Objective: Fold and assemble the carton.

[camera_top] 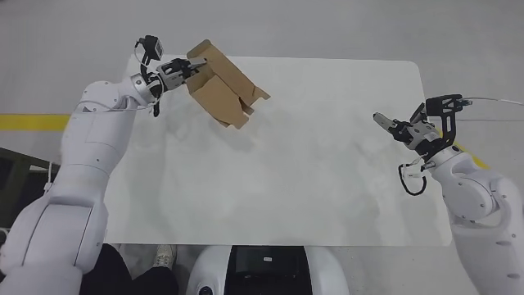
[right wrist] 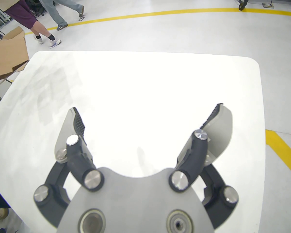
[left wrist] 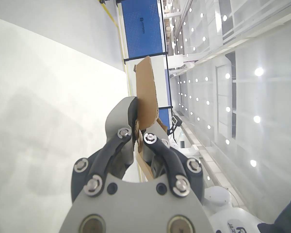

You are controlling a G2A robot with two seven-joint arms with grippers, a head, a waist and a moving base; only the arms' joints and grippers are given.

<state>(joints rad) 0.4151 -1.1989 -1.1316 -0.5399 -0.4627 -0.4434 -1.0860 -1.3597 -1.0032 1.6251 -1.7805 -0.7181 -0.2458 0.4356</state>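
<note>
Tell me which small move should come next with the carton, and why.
Probably bring the open right hand across the table toward the carton: the left hand pinches one cardboard edge at the far corner, and the right hand holds nothing.

A: Where is the carton (camera_top: 221, 90)?
B: Over the worktop's (camera_top: 327, 172) far left corner. It is brown corrugated board, tilted and only partly folded, with its flaps sticking out loose.
A: Held?
B: Yes, the left hand (camera_top: 195, 65) pinches 1 edge panel.
</note>
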